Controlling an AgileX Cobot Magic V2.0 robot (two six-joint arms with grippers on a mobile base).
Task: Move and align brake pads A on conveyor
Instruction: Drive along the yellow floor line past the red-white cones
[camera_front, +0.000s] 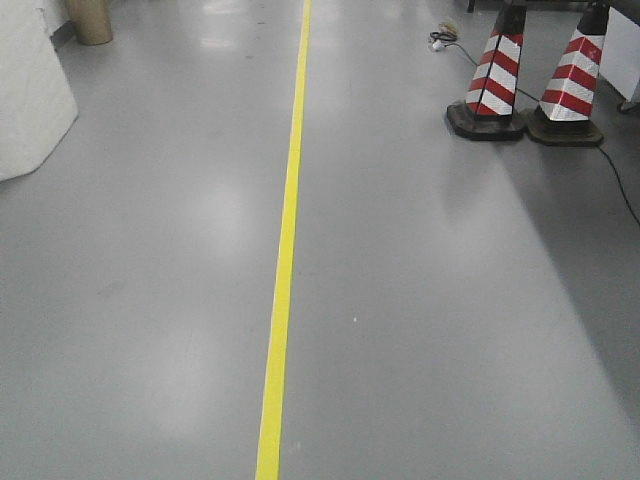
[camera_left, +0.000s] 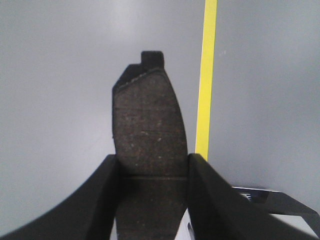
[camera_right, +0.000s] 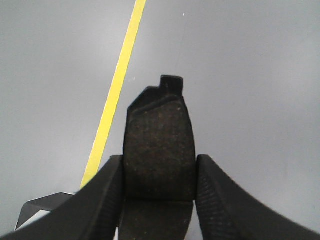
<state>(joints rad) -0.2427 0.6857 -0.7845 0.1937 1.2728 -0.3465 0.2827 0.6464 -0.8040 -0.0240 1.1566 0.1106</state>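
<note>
1. Risk, drop: each arm carries a pad high over bare grey floor (camera_front: 420, 330), no conveyor in any view. The grip sits only on the near half of each pad; the far half and tab stick out free. A jolt from the base or a fast swing could, I judge, twist a pad loose.
2. Risk, alignment: if a pad rotates in the grip on the way, it lands skewed on the belt and needs a re-grasp.
3. Risk, route: two striped cones (camera_front: 530, 85) and a cable (camera_front: 615, 180) stand far right, a white wrapped bulk (camera_front: 30, 90) far left. The yellow line (camera_front: 285, 260) runs down the middle; drifting off it brings these close.
4. Left gripper (camera_left: 152, 175): fingers (camera_left: 102, 200) clamped on the side edges of the left pad (camera_left: 147, 120), friction face toward the camera, tab pointing far. Line just right of it.
5. Right gripper (camera_right: 159, 175): fingers (camera_right: 220, 200) closed on the right pad (camera_right: 159, 140) the same way, tab far. Line to its left.
6. Both wrists point outward and down over the floor, pads roughly level; arms themselves are out of the front view.
7. Other two pads: not seen.
</note>
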